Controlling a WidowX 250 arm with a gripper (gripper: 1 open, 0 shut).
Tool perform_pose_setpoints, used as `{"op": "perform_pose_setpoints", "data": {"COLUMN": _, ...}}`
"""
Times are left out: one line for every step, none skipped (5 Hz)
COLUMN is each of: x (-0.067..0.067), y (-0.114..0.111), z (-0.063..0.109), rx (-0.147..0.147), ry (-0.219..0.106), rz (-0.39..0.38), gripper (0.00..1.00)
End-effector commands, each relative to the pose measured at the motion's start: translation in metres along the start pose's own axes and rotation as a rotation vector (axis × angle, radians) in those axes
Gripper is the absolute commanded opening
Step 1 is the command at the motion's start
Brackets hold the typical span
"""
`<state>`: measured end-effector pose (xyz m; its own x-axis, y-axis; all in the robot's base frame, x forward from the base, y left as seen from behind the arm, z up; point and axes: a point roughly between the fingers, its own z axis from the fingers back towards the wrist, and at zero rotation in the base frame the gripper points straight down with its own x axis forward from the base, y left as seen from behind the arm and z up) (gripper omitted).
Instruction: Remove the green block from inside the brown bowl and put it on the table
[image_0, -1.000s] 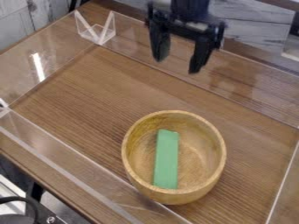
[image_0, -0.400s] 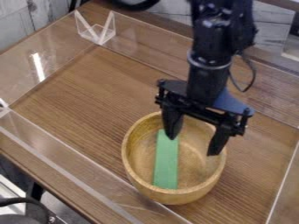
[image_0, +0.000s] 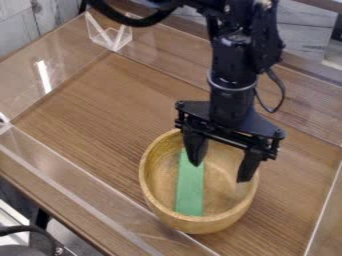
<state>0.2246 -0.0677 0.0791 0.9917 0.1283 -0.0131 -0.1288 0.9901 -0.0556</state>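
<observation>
Reaching for the block (image_0: 190, 190) seems the step in hand: the gripper (image_0: 219, 162), jaws spread wide, hangs over the bowl (image_0: 150, 184). The block lies inside, below and left of the fingertips in view; next, likely align, then lower.

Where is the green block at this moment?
In the camera view, the green block lies inside the brown bowl, left of its middle.
</observation>
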Motion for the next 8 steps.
{"op": "perform_pose_setpoints", "data": {"x": 0.006, "y": 0.003, "z": -0.006, "rx": -0.013, "ry": -0.019, "rz": 0.009, "gripper": 1.0}}
{"op": "perform_pose_setpoints", "data": {"x": 0.008, "y": 0.007, "z": -0.018, "rx": -0.025, "ry": -0.022, "rz": 0.02, "gripper": 1.0}}
{"op": "perform_pose_setpoints", "data": {"x": 0.007, "y": 0.008, "z": -0.012, "rx": -0.034, "ry": -0.029, "rz": 0.032, "gripper": 1.0}}
{"op": "perform_pose_setpoints", "data": {"x": 0.005, "y": 0.008, "z": -0.006, "rx": -0.041, "ry": -0.033, "rz": 0.042, "gripper": 1.0}}
{"op": "perform_pose_setpoints", "data": {"x": 0.001, "y": 0.005, "z": -0.013, "rx": -0.047, "ry": -0.035, "rz": 0.068, "gripper": 1.0}}
{"op": "perform_pose_setpoints", "data": {"x": -0.003, "y": 0.002, "z": -0.018, "rx": -0.054, "ry": -0.044, "rz": 0.098, "gripper": 1.0}}
{"op": "perform_pose_setpoints", "data": {"x": -0.014, "y": 0.011, "z": -0.021, "rx": -0.058, "ry": -0.043, "rz": 0.017, "gripper": 1.0}}
{"op": "perform_pose_setpoints", "data": {"x": -0.024, "y": 0.019, "z": -0.022, "rx": -0.066, "ry": -0.039, "rz": -0.065, "gripper": 1.0}}
